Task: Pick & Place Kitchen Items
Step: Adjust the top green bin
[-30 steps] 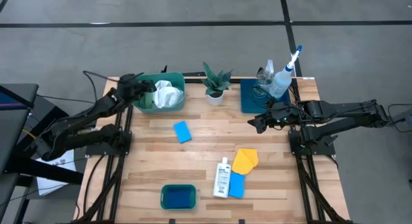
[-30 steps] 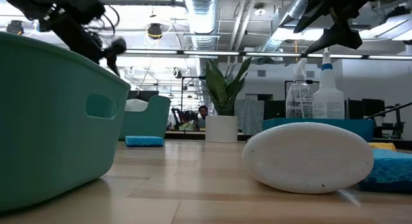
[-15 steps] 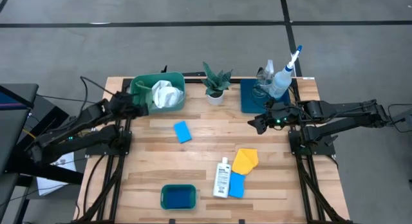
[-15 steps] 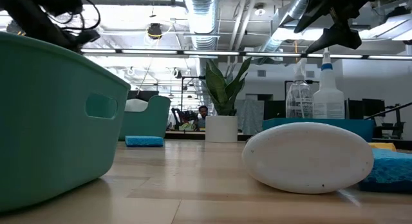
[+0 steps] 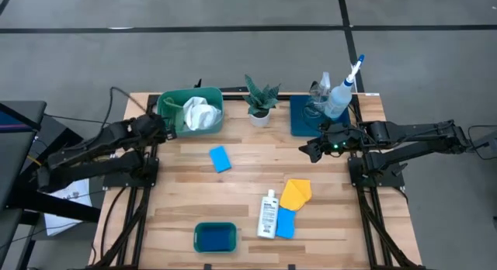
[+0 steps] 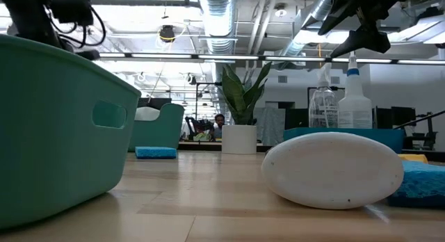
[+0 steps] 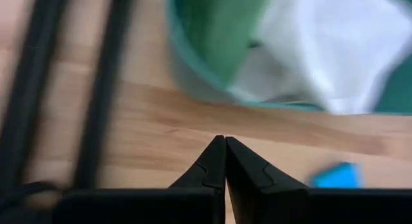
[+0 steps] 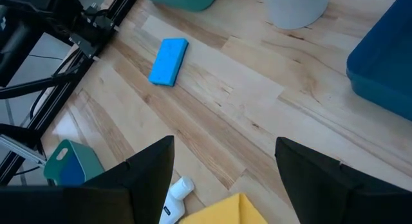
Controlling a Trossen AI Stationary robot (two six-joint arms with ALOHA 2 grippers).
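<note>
White cloth (image 5: 200, 113) is sitting in the green tub (image 5: 172, 109) at the desk's (image 5: 241, 188) back left. Left tool (image 5: 158, 126), pinched shut and empty, hangs just beside that tub. Right tool (image 5: 308, 149) spread wide near the blue tray (image 5: 299, 119). Small white bottle's (image 5: 268, 213) label looks printed, but unreadable.

You have a pale wooden table (image 5: 233, 185) carrying everything; take the potted plant (image 5: 259, 107) at its far edge as your landmark; left of the plant stands a green tub (image 5: 177, 115); right of it a dark blue tray (image 5: 299, 119); nearer you from the plant lies a blue sponge (image 5: 220, 158); farther toward you sit a yellow cloth (image 5: 296, 192), a small white bottle (image 5: 268, 214), a second blue sponge (image 5: 286, 223) and a smaller green tub (image 5: 214, 237).
</note>
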